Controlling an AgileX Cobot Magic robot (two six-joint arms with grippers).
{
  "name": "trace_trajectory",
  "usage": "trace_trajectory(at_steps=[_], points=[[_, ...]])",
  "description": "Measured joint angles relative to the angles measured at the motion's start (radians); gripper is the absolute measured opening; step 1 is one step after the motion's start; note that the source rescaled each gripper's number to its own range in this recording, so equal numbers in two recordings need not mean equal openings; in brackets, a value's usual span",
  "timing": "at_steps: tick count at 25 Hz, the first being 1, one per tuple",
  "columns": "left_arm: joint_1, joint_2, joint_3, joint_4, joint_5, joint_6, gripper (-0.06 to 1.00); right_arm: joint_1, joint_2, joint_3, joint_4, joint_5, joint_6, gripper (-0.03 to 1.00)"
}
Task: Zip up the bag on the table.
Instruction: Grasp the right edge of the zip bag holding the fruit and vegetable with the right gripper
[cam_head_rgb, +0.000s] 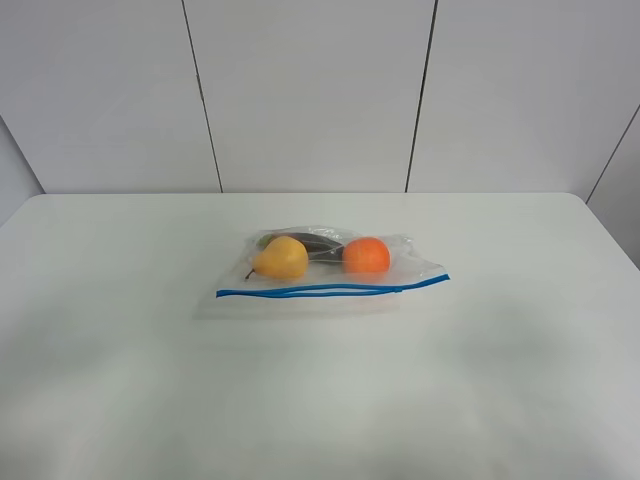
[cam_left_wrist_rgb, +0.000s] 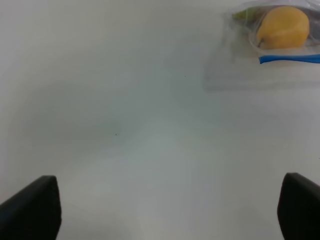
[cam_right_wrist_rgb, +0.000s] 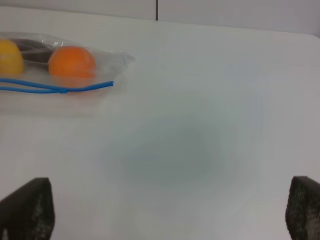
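Bag (cam_head_rgb: 330, 262) on the table (cam_head_rgb: 120, 380) is looking light, floppy, slippery; we are favouring pinching its zip strip (cam_head_rgb: 330, 289) at 3 o'clock. Both arms' jaws are gaping wide, empty.

The bag (cam_head_rgb: 410, 265) lies in the middle of the table (cam_head_rgb: 320, 400). Inside it, the pear (cam_head_rgb: 282, 259) is on the left and the orange (cam_head_rgb: 366, 256) on the right. The zip strip (cam_head_rgb: 330, 289) runs along its near edge.

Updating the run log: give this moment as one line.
bag: on table, zip mostly open | left gripper: open, off bag | right gripper: open, off bag | contact: none
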Motion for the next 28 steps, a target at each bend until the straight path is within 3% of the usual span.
trace_trajectory(at_steps=[11, 20, 28], points=[[0.0, 0.0, 0.0, 0.0, 0.0, 0.0, 1.0, 0.0, 0.074, -0.034, 0.0, 0.0, 0.004, 1.0], [0.0, 0.0, 0.0, 0.0, 0.0, 0.0, 1.0, 0.0, 0.724, -0.351, 0.063, -0.017, 0.01, 1.0], [0.0, 0.0, 0.0, 0.0, 0.0, 0.0, 1.0, 0.0, 1.305, -0.567, 0.293, -0.015, 0.007, 1.0]])
